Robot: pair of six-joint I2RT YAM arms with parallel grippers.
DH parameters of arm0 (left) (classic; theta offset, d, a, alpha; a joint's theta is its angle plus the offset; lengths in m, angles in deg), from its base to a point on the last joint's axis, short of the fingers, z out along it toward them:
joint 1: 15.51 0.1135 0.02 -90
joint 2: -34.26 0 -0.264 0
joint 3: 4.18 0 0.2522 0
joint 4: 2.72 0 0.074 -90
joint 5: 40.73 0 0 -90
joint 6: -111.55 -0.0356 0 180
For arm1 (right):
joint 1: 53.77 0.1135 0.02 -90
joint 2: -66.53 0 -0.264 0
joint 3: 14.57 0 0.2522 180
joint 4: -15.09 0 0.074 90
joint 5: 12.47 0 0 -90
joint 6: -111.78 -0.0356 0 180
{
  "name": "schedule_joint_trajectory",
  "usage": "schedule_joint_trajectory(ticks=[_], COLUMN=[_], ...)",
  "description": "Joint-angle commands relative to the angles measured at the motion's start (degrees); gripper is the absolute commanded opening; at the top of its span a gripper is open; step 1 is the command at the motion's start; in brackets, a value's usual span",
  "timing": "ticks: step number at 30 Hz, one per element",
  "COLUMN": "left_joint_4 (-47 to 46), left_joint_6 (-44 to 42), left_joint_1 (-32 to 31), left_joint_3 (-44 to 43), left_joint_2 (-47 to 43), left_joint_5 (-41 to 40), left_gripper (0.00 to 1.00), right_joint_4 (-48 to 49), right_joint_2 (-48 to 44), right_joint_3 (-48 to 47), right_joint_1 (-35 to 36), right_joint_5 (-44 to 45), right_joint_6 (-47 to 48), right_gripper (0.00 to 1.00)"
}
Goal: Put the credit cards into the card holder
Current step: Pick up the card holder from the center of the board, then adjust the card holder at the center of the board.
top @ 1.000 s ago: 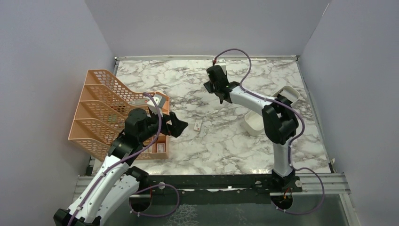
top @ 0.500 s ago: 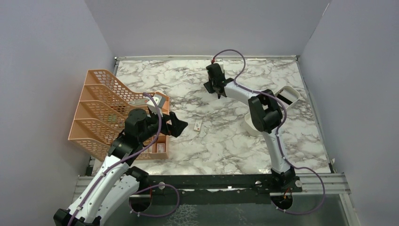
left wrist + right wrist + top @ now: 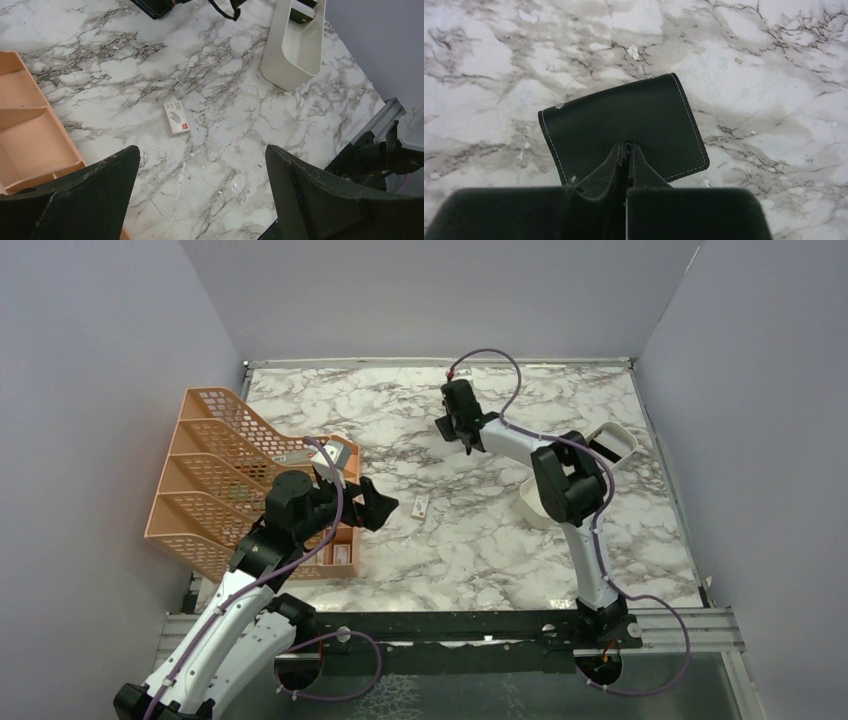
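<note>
The card holder (image 3: 624, 115), a flat black wallet with pale stitching, lies closed on the marble near the back of the table. My right gripper (image 3: 626, 145) is shut, its fingertips pressed together over the wallet's near half; whether they pinch its edge I cannot tell. From above, the right gripper (image 3: 456, 426) points down at that spot. Held above the marble, my left gripper (image 3: 201, 150) is open with nothing between its fingers, and from above this left gripper (image 3: 388, 508) sits beside the orange rack. The credit cards are out of view.
A small white piece with a red mark (image 3: 177, 118) lies on the marble ahead of the left gripper. A long white tray (image 3: 295, 45) stands at the right with something dark in its far end. An orange mesh rack (image 3: 215, 470) fills the left side.
My right gripper has gone from partly open to shut over the card holder, and the right arm's elbow has swung left. The left arm has not moved.
</note>
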Motion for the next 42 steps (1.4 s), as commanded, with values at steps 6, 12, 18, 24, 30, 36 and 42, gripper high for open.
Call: schedule_joint_trajectory(ticks=[6, 12, 18, 24, 30, 36, 42], left_joint_4=[0.62, 1.00, 0.29, -10.37, -23.65, -27.72, -32.30], left_joint_6=[-0.03, 1.28, 7.57, 15.79, 27.26, 30.88, 33.31], left_joint_1=[0.38, 0.38, 0.38, 0.38, 0.32, 0.30, -1.11], left_joint_3=[-0.07, -1.17, -4.35, -4.16, -0.12, 2.39, 3.68], left_joint_2=[-0.63, 2.73, 8.71, 13.22, 14.83, 14.50, 14.46], left_joint_5=[-3.56, -3.78, -1.32, 10.00, 17.51, 17.31, 16.82], left_gripper=[0.99, 0.93, 0.84, 0.79, 0.81, 0.81, 0.74], right_joint_4=[0.52, 4.84, 10.42, 17.41, 26.35, 34.50, 41.87], right_joint_2=[-15.04, -29.08, -43.31, -54.15, -61.82, -64.25, -64.15], right_joint_3=[14.86, 28.98, 40.50, 49.12, 54.52, 57.17, 58.64], right_joint_1=[-0.04, -0.04, -0.04, -0.04, 0.00, -0.04, -0.01], right_joint_5=[-11.48, -24.65, -39.04, -53.38, -61.54, -66.36, -68.72], right_joint_6=[3.98, 6.10, 3.94, -3.86, -12.93, -20.89, -26.92], right_gripper=[0.01, 0.01, 0.01, 0.01, 0.01, 0.01, 0.01])
